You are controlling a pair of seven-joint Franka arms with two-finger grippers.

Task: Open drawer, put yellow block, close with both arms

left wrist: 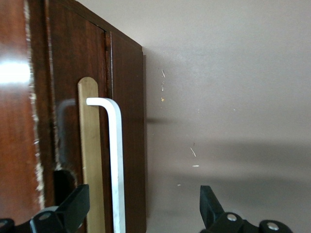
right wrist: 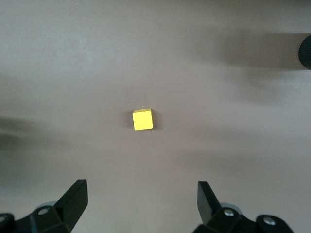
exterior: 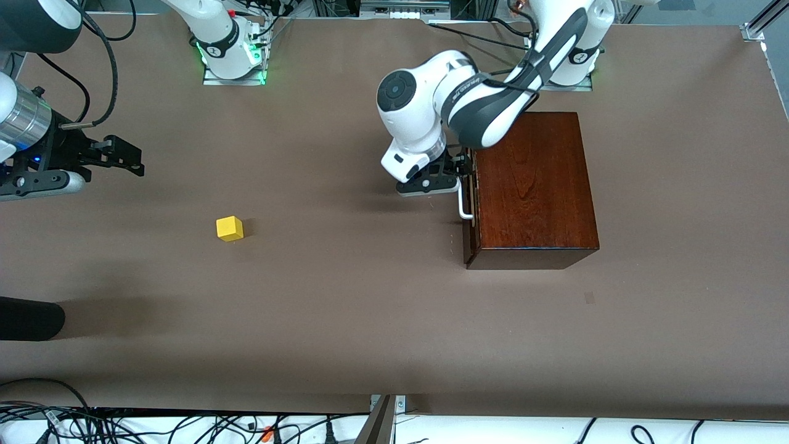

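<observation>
Drawer (exterior: 471, 213) front sits flush in the mahogany box (exterior: 533, 185), so nothing of the task looks done yet: the drawer is shut, the yellow block (exterior: 230, 228) lies out on the bare brown counter (exterior: 345, 320), and opening, loading and closing are all left, as far as can be judged. The white bar handle (left wrist: 116, 165) runs along the drawer front, which faces the right arm's end of the counter.

The left pincer (exterior: 459, 179) is right at that handle. In the left wrist view its fingers (left wrist: 73, 206) stand spread wide, one on each side of the bar, with gaps showing, so it holds nothing. The handle lies between them, ready for a squeeze and a pull; that reads as the step in hand.

The yellow block rests well apart from the box, toward the right arm's end and a little nearer the front camera than the handle. The right pincer (exterior: 126, 157) hangs over the counter near that end, fingers fully apart and empty. In its wrist view the block (right wrist: 143, 120) sits ahead of the fingertips (right wrist: 75, 196), centred between them but untouched. That arm appears to wait.
</observation>
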